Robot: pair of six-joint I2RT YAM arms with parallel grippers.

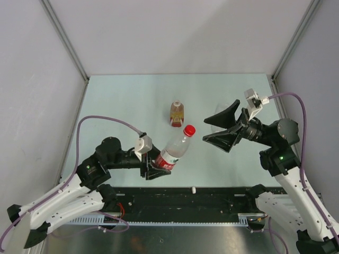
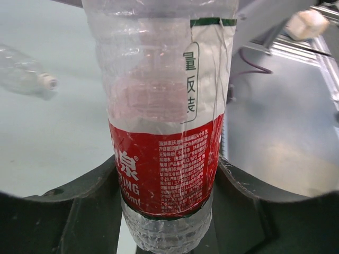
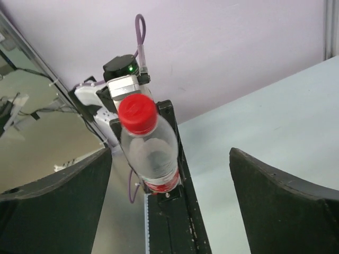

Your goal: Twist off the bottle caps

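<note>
The labelled bottle [image 1: 174,151] is held clear of the table [image 1: 127,106]. In the left wrist view its neck and cap are cut off at the top edge, and its base is in sight between the fingers [image 2: 90,209]. From above, its long axis runs slantwise, base low at the left and red cap [image 1: 189,130] up at the right. The cap points toward the right gripper [image 1: 205,129].

The left gripper [image 1: 157,170] is clamped around the bottle's lower body, at the red band of the label. The right gripper's jaws stand wide apart, near the cap but not touching it.

Behind the red cap, an amber bottle [image 1: 177,114] sits on the table. A clear bottle [image 2: 21,74] lies on its side, blurred, and is hard to find from above. A small white piece [image 1: 194,189], possibly a loose cap, rests at the table's near edge.
</note>
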